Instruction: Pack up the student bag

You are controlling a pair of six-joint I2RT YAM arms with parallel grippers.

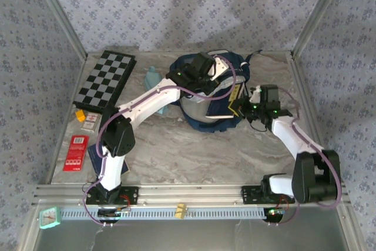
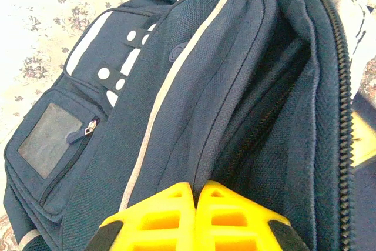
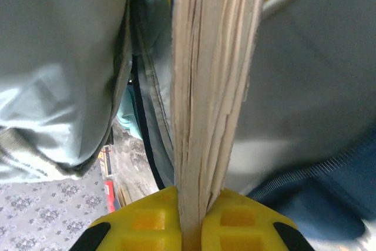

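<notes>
The student bag lies at the back middle of the table, navy with a white stripe, its main zip open and the pale grey lining exposed. My left gripper reaches over the bag's top and is shut, with a fold of navy fabric beside the open zipper pinched between its yellow fingertips. My right gripper is at the bag's right side, shut on the page edge of a thick navy book with a yellow band that stands inside the opening between the lining walls.
A folded chessboard lies at the back left with a teal item beside it. Small cards, a red packet and a blue book sit along the left edge. A teal clock rests below the front rail.
</notes>
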